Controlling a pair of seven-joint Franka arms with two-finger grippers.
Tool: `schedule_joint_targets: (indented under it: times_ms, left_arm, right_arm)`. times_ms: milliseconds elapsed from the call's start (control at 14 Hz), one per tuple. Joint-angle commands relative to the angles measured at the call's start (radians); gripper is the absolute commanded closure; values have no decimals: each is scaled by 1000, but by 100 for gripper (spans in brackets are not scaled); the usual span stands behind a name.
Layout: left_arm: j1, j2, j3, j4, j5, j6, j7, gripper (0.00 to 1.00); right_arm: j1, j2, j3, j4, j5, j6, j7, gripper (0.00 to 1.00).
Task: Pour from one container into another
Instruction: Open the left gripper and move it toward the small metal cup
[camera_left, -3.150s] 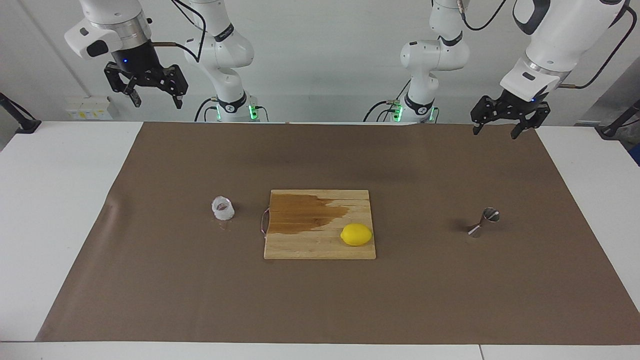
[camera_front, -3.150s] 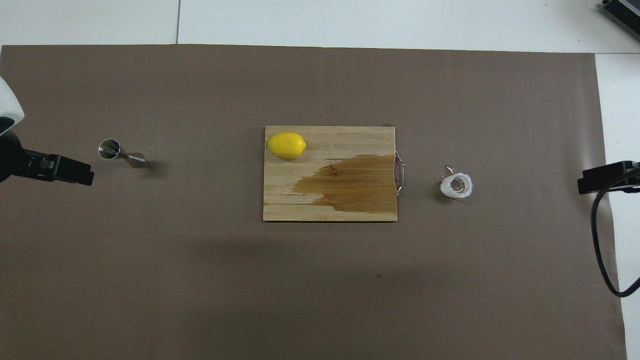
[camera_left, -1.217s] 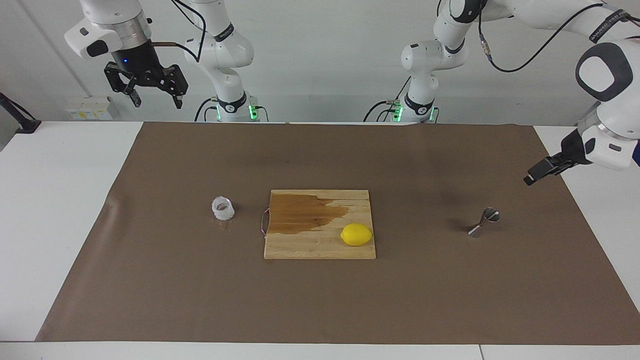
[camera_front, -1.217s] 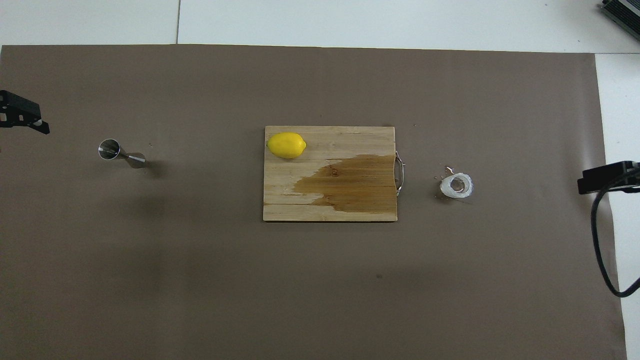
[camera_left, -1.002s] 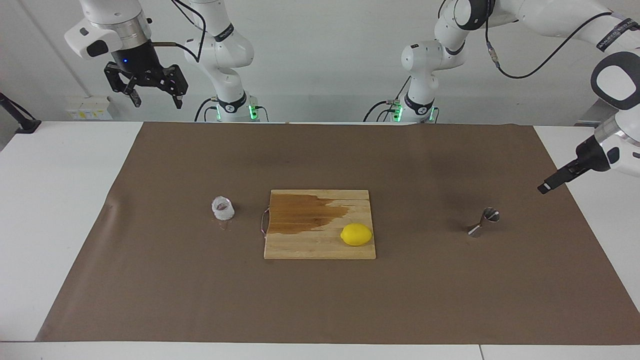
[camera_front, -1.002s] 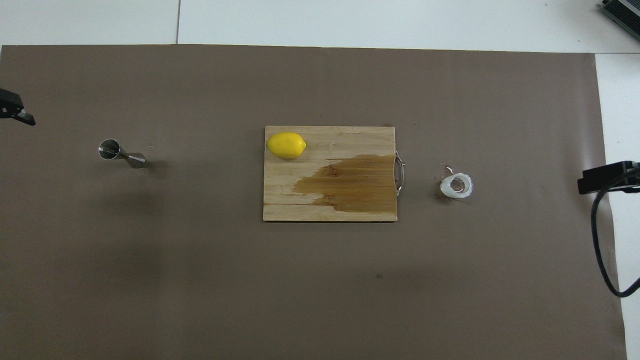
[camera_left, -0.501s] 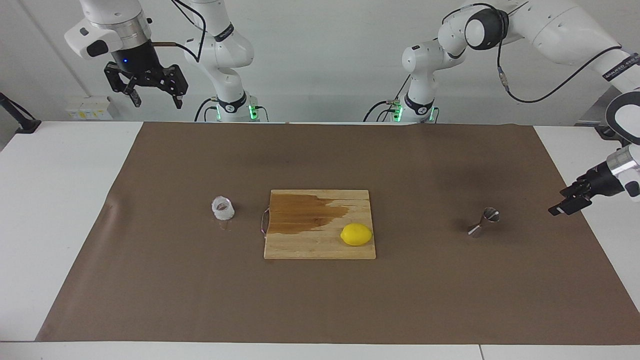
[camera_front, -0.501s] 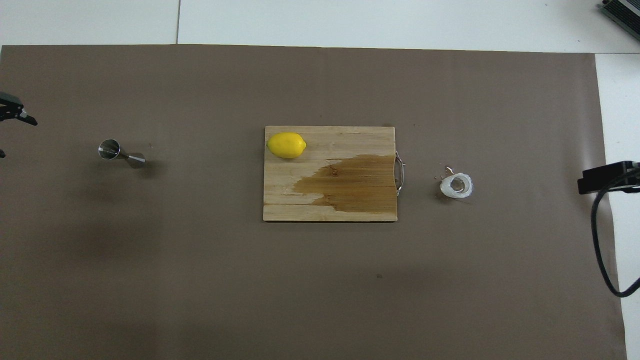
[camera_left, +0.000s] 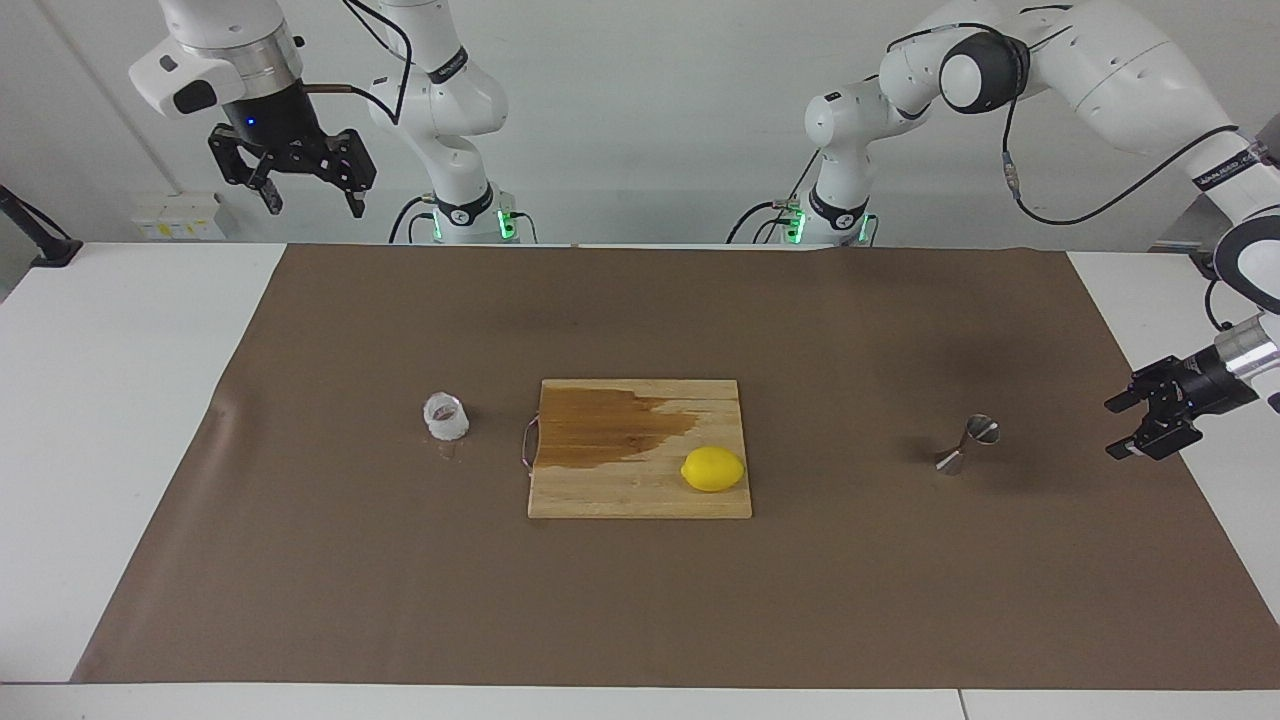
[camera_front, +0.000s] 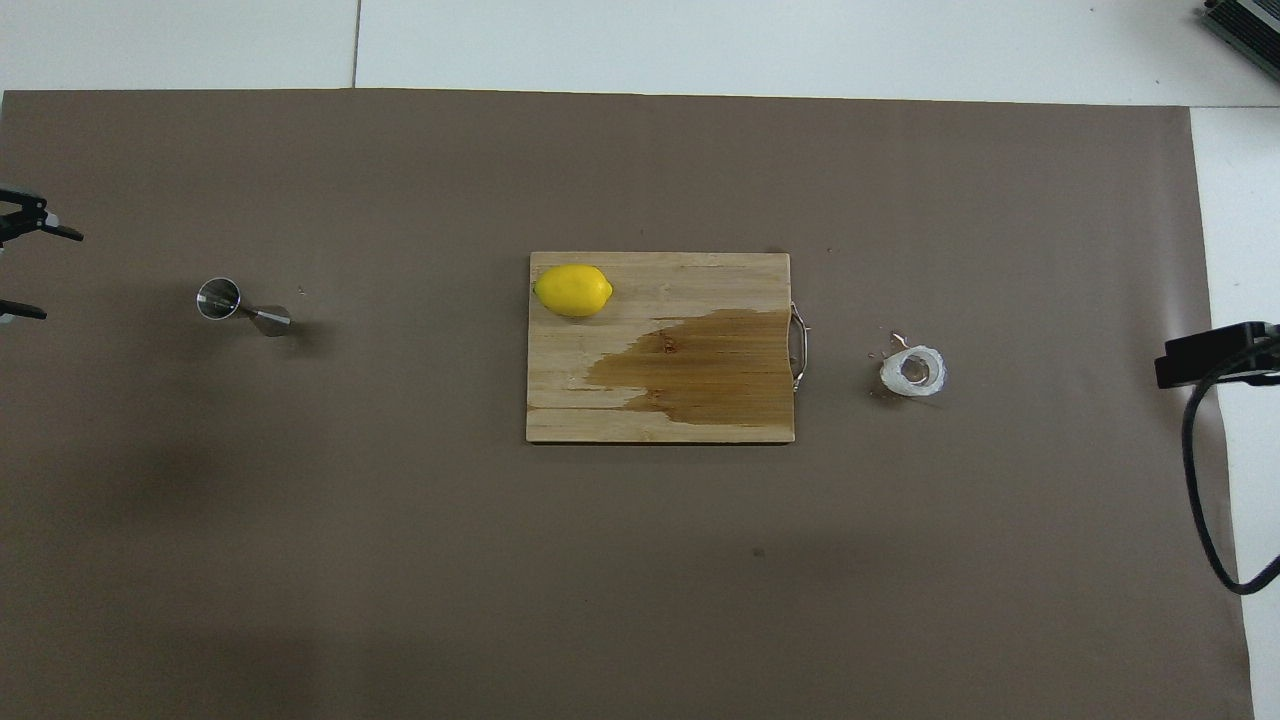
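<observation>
1. Down low at the left arm's end of the table, the left gripper points mostly down with its two fingers spread apart and nothing between them.
2. It hangs over the edge of the brown mat, well apart from the jigger.
3. High above the mat's edge at the right arm's end, the right gripper points down with its fingers open and empty; that arm waits.
4. Standing upright on the mat, the jigger shows a round open mouth in the overhead view.
5. Toward the right arm's end sits the glass cup, also upright on the mat, with small wet specks on the mat beside it.
6. Between the two containers lies a wooden cutting board, its metal handle facing the cup.
7. A dark wet stain covers the part of the board nearest the handle and the robots.
8. A lemon rests on the board, at the corner farther from the robots on the jigger's side.
</observation>
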Motion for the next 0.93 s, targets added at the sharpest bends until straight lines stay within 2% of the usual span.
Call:
schedule_joint_targets:
  times_ms: [0, 358, 501, 788, 859]
  left_arm:
    - [-14, -61, 3, -114, -21, 65, -114, 0]
    - [-9, -96, 3, -196, -71, 72, -187, 0]
    - [-21, -119, 3, -268, -123, 91, -232, 0]
    - [-3, -110, 3, -285, -163, 104, -232, 0]
    - [-17, -110, 3, -305, -185, 139, -234, 0]
  right_arm:
    - [-8, -3, 0, 4, -9, -18, -28, 0]
    - [-8, -3, 0, 4, -9, -18, -28, 0]
    - [-6, -3, 0, 4, -9, -18, -28, 0]
    - [-6, -3, 0, 4, -9, -18, -28, 0]
    - [-8, -3, 0, 4, -9, -18, -25, 0]
